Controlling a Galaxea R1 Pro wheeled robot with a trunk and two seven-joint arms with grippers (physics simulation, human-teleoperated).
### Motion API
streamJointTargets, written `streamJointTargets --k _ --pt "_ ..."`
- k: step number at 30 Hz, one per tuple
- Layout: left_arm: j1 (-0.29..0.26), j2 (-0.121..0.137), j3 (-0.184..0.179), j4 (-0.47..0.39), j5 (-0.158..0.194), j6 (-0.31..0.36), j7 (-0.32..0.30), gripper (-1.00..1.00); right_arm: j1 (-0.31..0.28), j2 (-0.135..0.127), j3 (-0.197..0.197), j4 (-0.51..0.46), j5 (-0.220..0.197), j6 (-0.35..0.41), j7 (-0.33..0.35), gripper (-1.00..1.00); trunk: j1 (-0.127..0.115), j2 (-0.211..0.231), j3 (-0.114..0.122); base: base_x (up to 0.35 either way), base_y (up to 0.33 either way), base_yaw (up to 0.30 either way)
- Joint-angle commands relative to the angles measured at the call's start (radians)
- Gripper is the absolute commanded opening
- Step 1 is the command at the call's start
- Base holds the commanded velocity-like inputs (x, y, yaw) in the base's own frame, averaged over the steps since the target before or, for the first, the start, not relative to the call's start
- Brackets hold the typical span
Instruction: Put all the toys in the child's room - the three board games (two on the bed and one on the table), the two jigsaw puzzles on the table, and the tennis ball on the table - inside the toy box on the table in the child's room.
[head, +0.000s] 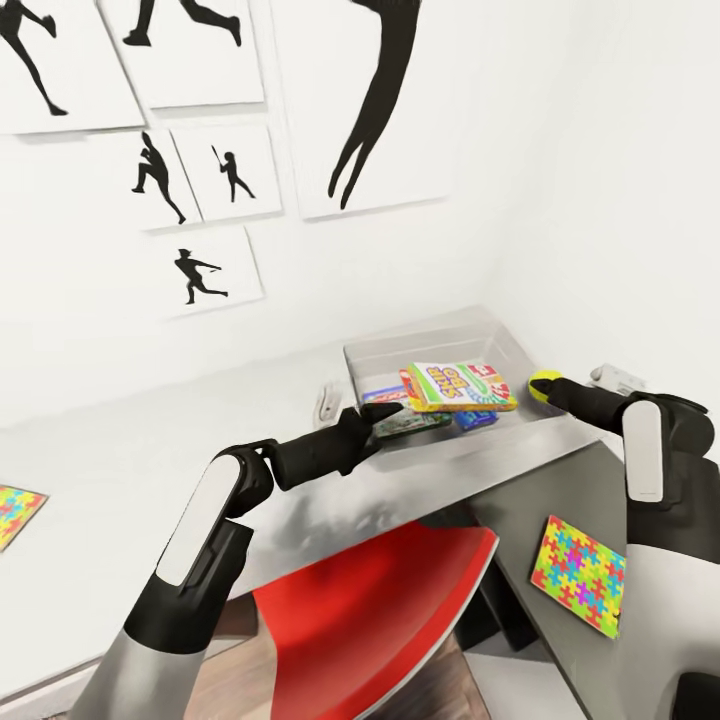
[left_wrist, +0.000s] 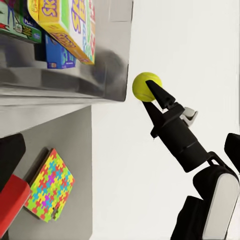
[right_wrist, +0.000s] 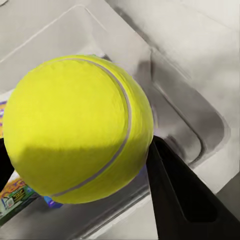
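Note:
My right gripper (head: 551, 391) is shut on the yellow-green tennis ball (head: 544, 386), holding it in the air just off the right end of the light grey toy box (head: 440, 338). The left wrist view shows the tennis ball (left_wrist: 145, 85) beside the toy box's corner (left_wrist: 75, 75). Inside lie three board games: the SKIP BO (head: 458, 386) on top, the green-edged one (head: 412, 425) and the blue one (head: 477, 419). My left gripper (head: 378, 421) reaches to the green-edged game; its fingers are wide open. One jigsaw puzzle (head: 580, 572) lies on the table's dark wing (head: 520, 500), another (head: 18, 515) at far left.
A red chair (head: 390, 610) stands tucked under the table between my arms. A small white object (head: 327, 400) sits left of the toy box, another (head: 615, 377) beyond my right wrist. White walls with black player silhouettes (head: 195, 275) close in behind and to the right.

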Motion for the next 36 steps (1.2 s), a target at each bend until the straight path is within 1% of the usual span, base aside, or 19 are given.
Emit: streamJointTargets --k 1,9,15,19,22,24,27,28,31,32,34,36 --pt "-0.001 0.000 0.000 0.000 0.010 0.005 0.007 1.00 -0.001 0.000 -0.001 -0.003 -0.014 0.004 -0.012 -1.00 0.001 -0.002 0.000 0.000 0.000 0.193" --pt "0.001 0.001 0.002 -0.001 0.010 0.017 -0.002 1.00 0.000 -0.003 -0.001 -0.010 -0.015 0.004 -0.012 -1.00 0.001 -0.002 0.009 0.000 0.000 0.186" --pt "0.005 0.006 0.006 0.000 0.010 0.019 -0.004 1.00 0.000 -0.008 -0.004 -0.012 -0.015 0.004 -0.013 -1.00 0.001 -0.002 0.013 0.000 0.000 0.088" --pt "0.007 0.009 0.010 0.000 0.010 0.019 -0.003 1.00 -0.001 -0.014 -0.016 -0.010 -0.016 0.004 -0.013 -1.00 0.001 -0.002 0.013 0.000 0.000 0.033" --pt "0.008 0.011 0.012 0.001 0.010 0.019 -0.001 1.00 -0.005 -0.020 -0.034 -0.001 -0.016 0.004 -0.013 -1.00 0.001 -0.002 0.014 0.000 0.000 0.018" --pt "0.009 0.012 0.012 0.001 0.010 0.019 0.000 1.00 -0.008 -0.021 -0.037 0.008 -0.016 0.004 -0.013 -1.00 0.001 -0.002 0.014 0.000 0.000 0.011" --pt "0.010 0.019 0.015 0.001 0.010 0.019 0.002 1.00 -0.026 -0.024 -0.042 0.070 -0.015 0.004 -0.016 -1.00 0.001 -0.002 0.014 0.000 0.000 0.007" --pt "0.010 0.019 0.015 0.001 0.010 0.019 0.002 1.00 -0.026 -0.024 -0.042 0.070 -0.015 0.004 -0.016 -1.00 0.001 -0.002 0.014 0.000 0.000 0.006" --pt "0.010 0.034 0.020 0.000 0.010 0.019 0.003 1.00 -0.082 -0.023 -0.034 0.164 -0.012 0.004 -0.019 -1.00 0.001 -0.002 0.014 0.000 0.000 0.004" --pt "0.010 0.034 0.020 0.000 0.010 0.019 0.003 1.00 -0.082 -0.023 -0.034 0.164 -0.012 0.004 -0.019 -1.00 0.001 -0.002 0.014 0.000 0.000 0.003" --pt "0.011 0.046 0.029 0.000 0.010 0.019 0.003 1.00 -0.125 -0.023 -0.007 0.231 -0.011 0.004 -0.020 -1.00 0.001 -0.002 0.014 0.000 0.000 0.002" --pt "0.014 0.060 0.043 0.000 0.010 0.019 0.003 1.00 -0.163 -0.024 0.034 0.291 -0.011 0.004 -0.020 -1.00 0.001 -0.002 0.014 0.000 0.000 0.001"
